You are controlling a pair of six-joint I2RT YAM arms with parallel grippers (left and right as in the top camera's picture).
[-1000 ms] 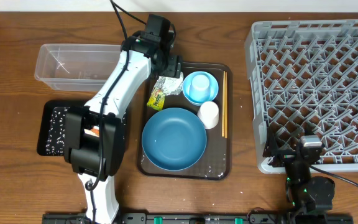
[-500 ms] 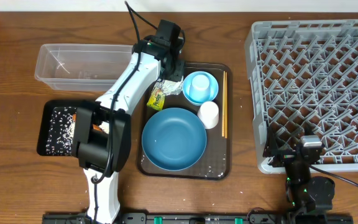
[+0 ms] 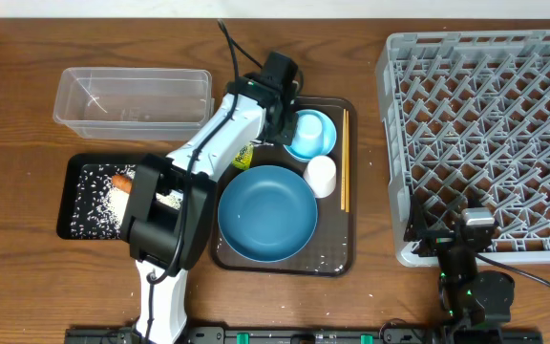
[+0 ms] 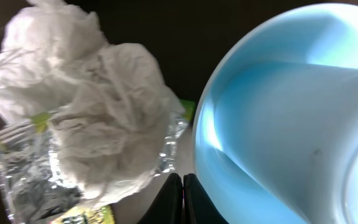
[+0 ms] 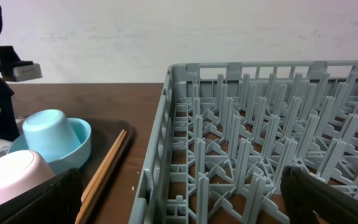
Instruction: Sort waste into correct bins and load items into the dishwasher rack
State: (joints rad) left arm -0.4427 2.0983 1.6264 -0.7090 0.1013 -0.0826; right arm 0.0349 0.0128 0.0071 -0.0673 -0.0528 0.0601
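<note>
Slid beside one light-blue bowl (image 3: 310,134), left gripper (image 4: 183,186) closed empty — right gripper (image 5: 185,199) wide — one dark-blue bowl (image 3: 267,212), two cups (image 3: 321,176).

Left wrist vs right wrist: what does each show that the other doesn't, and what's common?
Left wrist only: the crumpled wrapper up close, the yellow-green packet edge below it, and the left fingers pressed together. Right wrist only: the dishwasher rack, chopsticks, white cup and the right fingers wide apart. Both: the small light-blue bowl. Right wrist's left edge may catch a wrapper sliver.
</note>
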